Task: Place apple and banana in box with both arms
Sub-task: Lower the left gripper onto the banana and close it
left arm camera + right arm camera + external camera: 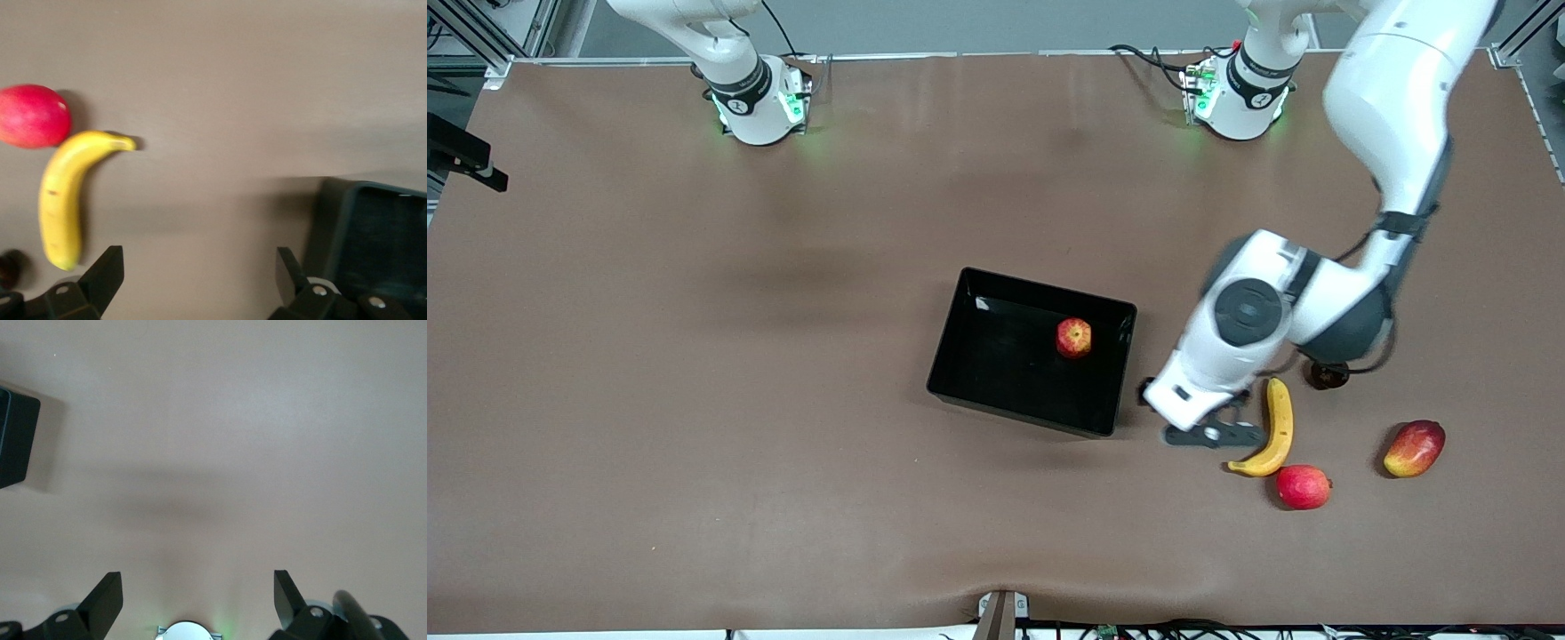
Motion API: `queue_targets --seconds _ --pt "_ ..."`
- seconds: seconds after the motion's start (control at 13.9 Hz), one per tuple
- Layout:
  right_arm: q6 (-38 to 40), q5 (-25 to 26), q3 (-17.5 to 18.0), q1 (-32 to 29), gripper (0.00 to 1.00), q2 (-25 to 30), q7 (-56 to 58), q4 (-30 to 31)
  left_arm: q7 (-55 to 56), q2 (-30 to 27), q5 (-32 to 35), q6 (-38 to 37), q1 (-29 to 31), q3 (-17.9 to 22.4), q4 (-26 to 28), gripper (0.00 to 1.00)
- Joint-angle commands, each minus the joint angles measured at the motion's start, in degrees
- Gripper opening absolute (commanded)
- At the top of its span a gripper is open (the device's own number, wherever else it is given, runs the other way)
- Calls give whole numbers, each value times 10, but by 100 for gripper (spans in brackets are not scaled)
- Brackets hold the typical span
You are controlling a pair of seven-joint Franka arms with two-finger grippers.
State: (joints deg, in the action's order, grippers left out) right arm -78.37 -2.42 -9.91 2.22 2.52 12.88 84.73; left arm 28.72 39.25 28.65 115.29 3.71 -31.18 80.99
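The apple [1073, 338] lies inside the black box [1009, 364], near the wall toward the left arm's end. The banana [1276, 429] lies on the table beside the box, toward the left arm's end. My left gripper [1214, 436] hangs well above the bare table between the box and the banana, open and empty. In the left wrist view the open left gripper [200, 251] has the banana [63, 193] to one side and a corner of the box [373, 240] to the other. My right gripper [197, 575] is open and empty over bare table near its own base.
A plain pinkish-red fruit [1303, 486] lies close to the banana's nearer tip, and a red-and-yellow mango [1414, 448] sits farther toward the left arm's end. A small dark object [1327, 375] rests under the left arm's forearm.
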Motion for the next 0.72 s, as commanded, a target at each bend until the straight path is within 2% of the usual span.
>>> queue_targets --seconds 0.0,0.36,0.5,0.65 --pt "-1 12 5 -12 100 16 7 12 -92 -3 -7 -2 44 -5 8 100" --pt "0 11 24 -27 100 17 5 11 -224 23 -3 15 122 -2 14 100" --pt "3 9 58 -55 100 19 2 11 -227 48 -3 47 151 -1 17 100" --pt "3 9 92 -86 100 19 2 11 -215 63 -9 83 154 0 28 100"
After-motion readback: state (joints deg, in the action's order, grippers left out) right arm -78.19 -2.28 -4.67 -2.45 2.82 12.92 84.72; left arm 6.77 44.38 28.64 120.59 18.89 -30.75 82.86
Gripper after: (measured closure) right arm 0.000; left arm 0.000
